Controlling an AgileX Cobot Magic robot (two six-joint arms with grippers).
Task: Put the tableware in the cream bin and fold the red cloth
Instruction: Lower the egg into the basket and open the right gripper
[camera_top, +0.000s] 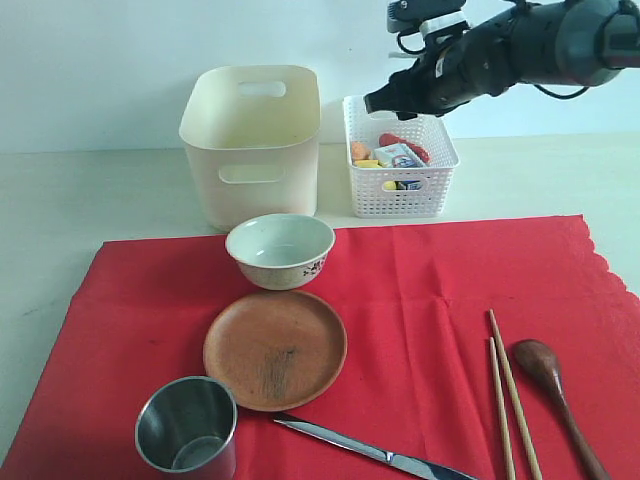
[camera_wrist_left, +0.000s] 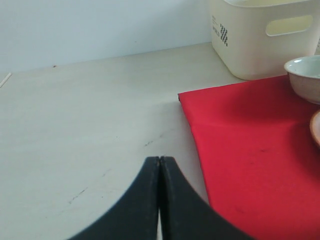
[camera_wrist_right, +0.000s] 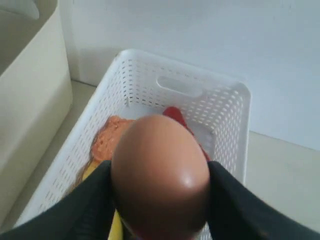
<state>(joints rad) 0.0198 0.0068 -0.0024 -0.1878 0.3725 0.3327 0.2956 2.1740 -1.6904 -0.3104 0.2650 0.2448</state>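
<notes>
Right fingers (camera_wrist_right: 85, 210) clamp a brown egg (camera_wrist_right: 160, 175) above the white lattice basket (camera_wrist_right: 125, 95); I see my left fingers (camera_wrist_left: 175, 200) pressed together, empty, over bare worktop (camera_wrist_left: 75, 125) near the red cloth (camera_wrist_left: 250, 140). White bowl (camera_top: 280, 250), brown plate (camera_top: 275, 348), steel cup (camera_top: 187, 425), knife (camera_top: 370, 452), chopsticks (camera_top: 505, 390) and wooden spoon (camera_top: 555, 385) all lie on that cloth; the cream bin (camera_top: 255, 150) stands behind it, beside the basket.

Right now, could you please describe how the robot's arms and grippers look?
The right arm is dark grey with rounded, tube-like segments, thin black cables and a pale grey camera mount. The left gripper and right gripper have matte black fingers.
</notes>
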